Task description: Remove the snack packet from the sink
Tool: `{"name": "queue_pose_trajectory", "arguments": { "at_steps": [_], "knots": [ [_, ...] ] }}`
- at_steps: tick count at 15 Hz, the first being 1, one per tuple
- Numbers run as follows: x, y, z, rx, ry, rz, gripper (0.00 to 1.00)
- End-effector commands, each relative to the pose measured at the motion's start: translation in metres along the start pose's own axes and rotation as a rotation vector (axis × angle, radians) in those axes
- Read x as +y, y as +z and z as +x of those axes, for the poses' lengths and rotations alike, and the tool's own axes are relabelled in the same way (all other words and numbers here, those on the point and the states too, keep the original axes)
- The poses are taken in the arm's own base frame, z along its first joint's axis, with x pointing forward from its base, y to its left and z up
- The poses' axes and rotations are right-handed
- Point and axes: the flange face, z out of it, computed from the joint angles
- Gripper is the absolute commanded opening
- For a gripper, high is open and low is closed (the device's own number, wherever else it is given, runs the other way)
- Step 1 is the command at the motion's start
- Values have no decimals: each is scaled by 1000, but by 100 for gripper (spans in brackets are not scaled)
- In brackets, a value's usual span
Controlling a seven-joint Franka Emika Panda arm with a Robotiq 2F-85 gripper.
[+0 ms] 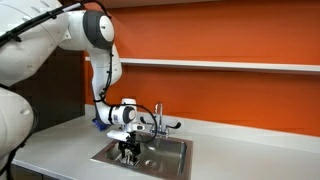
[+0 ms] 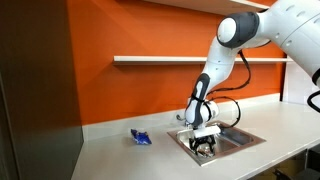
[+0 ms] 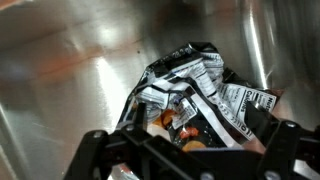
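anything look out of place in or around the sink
Yes: a crumpled snack packet lies inside the sink, an odd spot for a wrapper, just ahead of the gripper. A small blue object sits loose on the counter near it.

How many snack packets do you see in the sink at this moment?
1. The snack packet lies in the sink, directly at the end effector. The arm covers part of it, so another could be hidden.

faucet (image 1: 158,116) at sink (image 1: 183,150) rim, steel walls close around hand (image 1: 127,152)
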Motion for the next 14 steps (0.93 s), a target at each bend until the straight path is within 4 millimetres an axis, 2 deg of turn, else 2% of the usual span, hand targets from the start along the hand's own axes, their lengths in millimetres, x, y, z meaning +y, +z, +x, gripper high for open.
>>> {"name": "queue_pose_trajectory", "arguments": {
  "at_steps": [1, 10, 11, 12, 14],
  "knots": [
    [3, 6, 9, 1, 21, 10, 100],
    [1, 12, 18, 5, 35, 16, 100],
    [1, 12, 18, 5, 34, 17, 75],
    [1, 13, 19, 5, 34, 16, 74],
    [1, 13, 21, 6, 33, 17, 57]
  ]
}}
